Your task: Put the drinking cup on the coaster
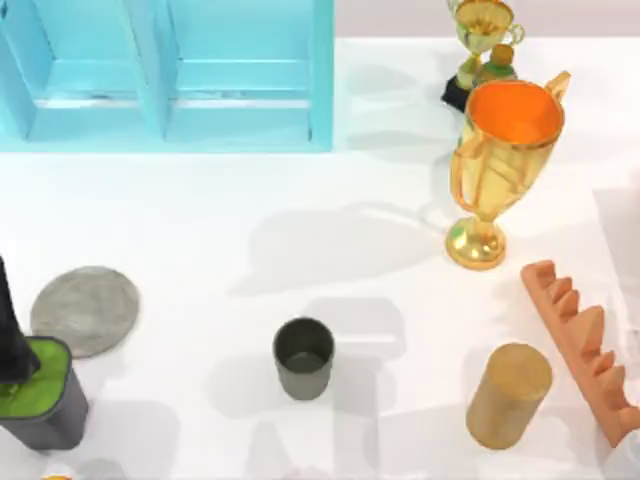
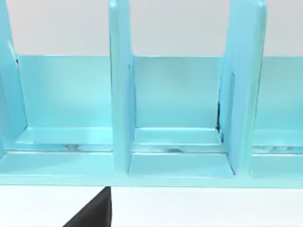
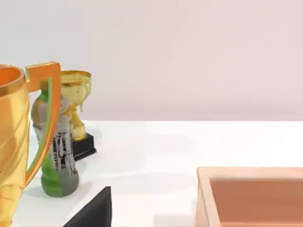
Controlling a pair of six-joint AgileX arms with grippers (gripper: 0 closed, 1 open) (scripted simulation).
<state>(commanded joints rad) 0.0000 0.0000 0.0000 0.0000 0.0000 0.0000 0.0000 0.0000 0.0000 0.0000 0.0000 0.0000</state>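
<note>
Jaws, left and right: could not be told open or shut. Left arm's wrist faced the teal shelf unit (image 2: 175, 118) at the far left of the table; right arm's wrist looked past the large gold trophy (image 3: 14, 146) at the far right. Neither near the cup.

Drinking cup (image 1: 303, 357): stood upright, mouth up, alone at the near middle of the table, held by nothing. Not yet on the coaster.

Coaster (image 1: 85, 310): lay flat near the left edge, well apart from the cup, bare on top.

Hazards, as judged:
- Dark square planter (image 1: 45, 405) sat just beside the coaster's near rim, with a dark upright shape (image 1: 12, 330) above it; a low carry from that side could have struck either.
- Off-centre grip on the smooth handleless wall likely to tip or slip the cup.
- Release too near the coaster's rim would have left the cup tilted, half on the table.

Other holdings: tan cylinder (image 1: 508, 395) and terracotta toothed rack (image 1: 580, 345) at near right; small trophy (image 1: 483, 35) and green bottle (image 3: 57, 156) behind the large trophy.

Surface and room: table (image 1: 300, 220) white, smooth, softly shadowed; plain pale wall behind.
</note>
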